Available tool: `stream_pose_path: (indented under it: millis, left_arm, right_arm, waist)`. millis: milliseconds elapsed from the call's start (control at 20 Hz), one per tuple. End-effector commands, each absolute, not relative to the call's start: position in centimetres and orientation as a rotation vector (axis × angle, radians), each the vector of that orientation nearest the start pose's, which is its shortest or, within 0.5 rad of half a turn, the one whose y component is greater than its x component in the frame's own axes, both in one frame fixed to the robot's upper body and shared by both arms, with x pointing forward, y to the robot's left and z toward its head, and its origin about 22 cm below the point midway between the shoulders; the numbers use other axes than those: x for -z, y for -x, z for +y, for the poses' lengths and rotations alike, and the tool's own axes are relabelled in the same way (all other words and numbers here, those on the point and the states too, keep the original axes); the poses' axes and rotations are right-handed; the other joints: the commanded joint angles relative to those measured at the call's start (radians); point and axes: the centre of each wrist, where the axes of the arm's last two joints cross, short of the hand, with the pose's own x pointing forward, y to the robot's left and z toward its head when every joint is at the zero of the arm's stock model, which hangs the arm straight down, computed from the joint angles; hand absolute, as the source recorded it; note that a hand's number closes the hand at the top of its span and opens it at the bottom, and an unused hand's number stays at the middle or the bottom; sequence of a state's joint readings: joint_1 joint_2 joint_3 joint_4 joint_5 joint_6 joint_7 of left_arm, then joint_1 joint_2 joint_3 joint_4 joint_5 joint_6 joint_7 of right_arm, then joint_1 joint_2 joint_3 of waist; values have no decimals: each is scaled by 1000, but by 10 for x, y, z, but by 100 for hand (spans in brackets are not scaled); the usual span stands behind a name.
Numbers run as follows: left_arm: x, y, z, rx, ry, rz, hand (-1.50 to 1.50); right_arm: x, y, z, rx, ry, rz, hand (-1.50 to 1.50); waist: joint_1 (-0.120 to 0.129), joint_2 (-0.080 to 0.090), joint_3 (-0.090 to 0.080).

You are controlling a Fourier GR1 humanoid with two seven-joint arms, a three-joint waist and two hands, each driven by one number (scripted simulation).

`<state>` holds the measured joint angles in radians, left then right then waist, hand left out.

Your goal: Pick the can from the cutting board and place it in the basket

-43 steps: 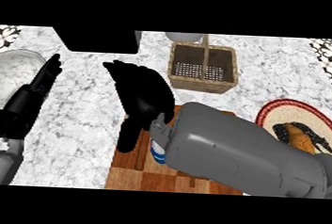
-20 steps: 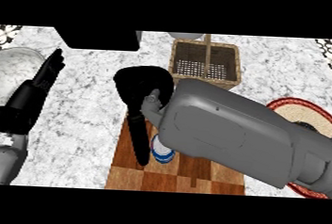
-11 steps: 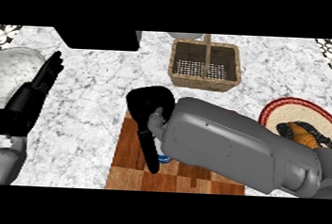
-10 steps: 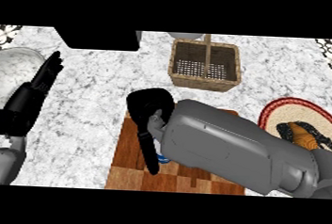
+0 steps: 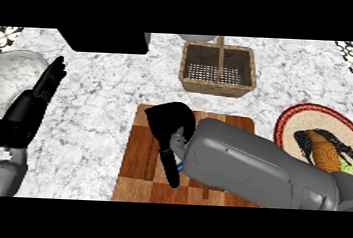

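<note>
The right hand point(image 5: 166, 124) sits over the cutting board point(image 5: 136, 159), fingers and thumb curled round the can point(image 5: 180, 164), of which only a blue-and-white sliver shows. Its grey forearm point(image 5: 251, 169) comes in from 4 o'clock. The wicker basket point(image 5: 187, 83) stands apart from the board, at its 1 o'clock. A red-rimmed plate point(image 5: 283, 126) with food point(image 5: 322, 150) lies at 3 o'clock. At 9 o'clock, over the marble counter point(image 5: 100, 87), the left hand point(image 5: 34, 99) is open, fingers straight, pointing towards 12.

White-grey marble counter point(image 5: 99, 102). Round red-rimmed patterned plate point(image 5: 283, 125) at right edge, carrying brown food point(image 5: 322, 152). Black rectangular block point(image 5: 102, 40) top left. Pale round object point(image 5: 198, 38) top centre, cut off.
</note>
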<state>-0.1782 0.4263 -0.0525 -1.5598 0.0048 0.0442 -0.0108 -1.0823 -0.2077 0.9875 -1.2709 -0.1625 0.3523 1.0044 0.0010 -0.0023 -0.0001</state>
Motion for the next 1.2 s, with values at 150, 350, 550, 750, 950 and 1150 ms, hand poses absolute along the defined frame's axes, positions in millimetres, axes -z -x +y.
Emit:
stream_pose_path:
  millis: [150, 350, 550, 750, 950, 1150]
  left_arm:
    - [-79, -286, 297, 379, -301, -1718, 0]
    - [-66, -292, 285, 373, -289, -1719, 0]
    - [-87, -282, 298, 388, -289, -1725, 0]
    - [-88, -290, 301, 374, -291, -1720, 0]
    - [-76, -301, 284, 375, -293, -1727, 0]
    - [-75, -290, 299, 386, -311, -1717, 0]
  right_arm:
    - [-127, -286, 7, -1692, 486, -789, -150]
    - [-111, -289, 11, -1663, 477, -798, -150]
    - [-113, -292, 5, -1652, 460, -790, -150]
    - [-95, -288, 1, -1653, 458, -801, -150]
    - [-92, -288, -15, -1650, 463, -770, -150]
    - [-78, -273, -4, -1643, 489, -737, -150]
  waist:
    - [-2, 0, 0]
    - [-1, 2, 0]
    - [4, 0, 0]
    - [3, 1, 0]
    - [-4, 1, 0]
    - [1, 0, 0]
